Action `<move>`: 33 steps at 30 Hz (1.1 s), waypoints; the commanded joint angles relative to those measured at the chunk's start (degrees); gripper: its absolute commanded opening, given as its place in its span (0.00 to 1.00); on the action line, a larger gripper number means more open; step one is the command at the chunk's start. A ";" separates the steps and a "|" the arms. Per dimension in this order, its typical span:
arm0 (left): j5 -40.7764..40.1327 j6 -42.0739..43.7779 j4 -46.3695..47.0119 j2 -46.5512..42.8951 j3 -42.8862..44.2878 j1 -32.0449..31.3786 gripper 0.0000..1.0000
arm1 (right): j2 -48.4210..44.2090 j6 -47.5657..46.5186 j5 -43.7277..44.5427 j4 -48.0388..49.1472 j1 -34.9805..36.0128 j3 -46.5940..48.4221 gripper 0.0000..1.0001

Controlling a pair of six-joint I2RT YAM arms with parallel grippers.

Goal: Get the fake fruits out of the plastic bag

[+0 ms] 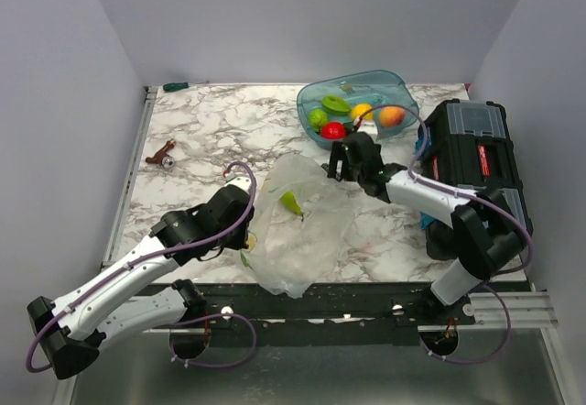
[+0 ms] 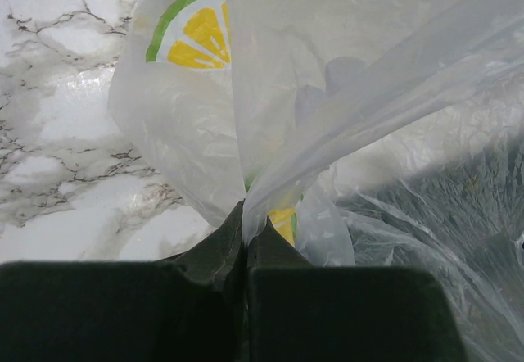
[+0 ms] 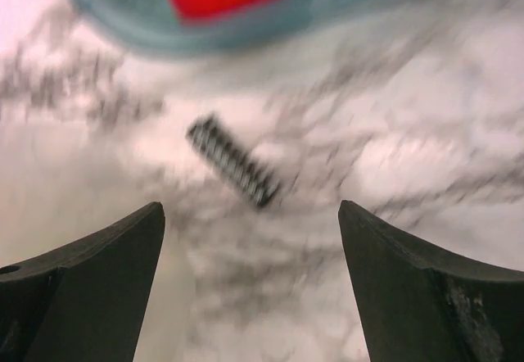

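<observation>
The plastic bag (image 1: 307,231), see-through with lemon slice prints, lies crumpled near the table's front edge. One green fake fruit (image 1: 291,203) shows inside it. My left gripper (image 1: 247,233) is shut on the bag's left edge. In the left wrist view a fold of the bag (image 2: 270,133) is pinched between the closed jaws of this gripper (image 2: 246,221). Green (image 1: 318,117), dark green (image 1: 334,103), red (image 1: 333,131) and yellow (image 1: 362,111) fake fruits lie in a teal tub (image 1: 403,86). My right gripper (image 1: 348,155) hangs open and empty between tub and bag; the right wrist view, blurred, shows it (image 3: 250,206) over marble with a small dark object on it.
An orange ball (image 1: 392,115) also lies in the tub. A black toolbox (image 1: 476,153) stands at the right. A small dark spring (image 3: 233,161) lies on the marble near the tub's rim (image 3: 123,42). A brown object (image 1: 163,156) lies at the left and a green-handled screwdriver (image 1: 174,86) at the back.
</observation>
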 commanded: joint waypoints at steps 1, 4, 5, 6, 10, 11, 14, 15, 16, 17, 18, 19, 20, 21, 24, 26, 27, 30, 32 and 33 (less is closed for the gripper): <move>0.81 0.07 0.49 0.47 -0.43 -0.18 0.00 | -7.93 0.79 0.10 1.93 7.72 -9.03 0.89; 1.06 0.15 0.43 0.75 -0.47 -0.27 0.00 | -13.70 1.71 2.47 -1.95 11.03 -13.14 0.90; 1.19 0.15 0.46 0.73 -0.52 -0.27 0.00 | -16.47 2.21 2.71 -2.94 11.07 -14.33 0.90; 1.10 0.13 0.42 0.70 -0.51 -0.27 0.00 | -19.07 2.27 2.77 -4.12 11.09 -15.55 0.91; 0.99 0.07 0.46 0.71 -0.52 -0.32 0.00 | -30.65 1.31 2.69 -8.60 11.09 -16.77 0.91; 0.97 0.07 0.48 0.75 -0.45 -0.35 0.00 | -32.88 0.14 0.88 -9.00 11.09 -16.81 0.91; 1.09 0.14 0.44 0.95 -0.43 -0.38 0.00 | -39.82 -2.71 -6.11 -8.73 11.85 -16.63 0.90; 1.09 0.16 0.49 1.04 -0.43 -0.36 0.00 | -41.75 -3.68 -7.89 -8.01 12.92 -16.63 0.90; 1.16 0.16 0.47 1.11 -0.43 -0.34 0.00 | -43.70 -4.30 -9.49 -7.39 14.74 -16.55 0.90; 1.17 0.16 0.38 1.21 -0.43 -0.36 0.00 | -45.15 -4.82 -10.55 -6.53 16.26 -16.39 0.89; 1.18 0.16 0.48 1.28 -0.43 -0.36 0.00 | -46.40 -5.38 -11.86 -5.74 18.59 -16.13 0.88; 1.10 0.16 0.38 1.35 -0.43 -0.36 0.00 | -47.00 -5.75 -12.79 -4.84 20.66 -15.70 0.88; 1.11 0.16 0.39 1.47 -0.43 -0.36 0.00 | -46.98 -5.99 -13.73 -4.10 23.20 -15.32 0.87; 1.14 0.16 0.39 1.63 -0.43 -0.37 0.00 | -46.31 -6.34 -14.40 -3.29 25.39 -14.73 0.86; 1.01 0.16 0.31 1.93 -0.34 -0.36 0.00 | -41.92 -7.81 -12.90 -1.14 34.90 -13.24 0.85; 0.92 0.07 0.23 2.07 -0.34 -0.36 0.00 | -37.17 -9.59 -8.39 0.02 41.87 -12.37 0.85; 0.86 0.07 0.17 2.09 -0.34 -0.36 0.00 | -34.12 -10.17 -6.29 -0.25 44.60 -11.68 0.85; 0.74 -0.02 0.14 1.92 -0.34 -0.36 0.00 | -27.42 -10.31 -3.68 -1.67 46.02 -10.08 0.80; 0.73 -0.10 0.00 1.81 -0.34 -0.38 0.00 | -26.23 -10.01 -2.23 0.79 46.06 -11.80 0.75; 0.74 -0.06 0.03 1.66 -0.35 -0.45 0.00 | -26.08 -9.94 -0.97 2.58 46.07 -13.32 0.72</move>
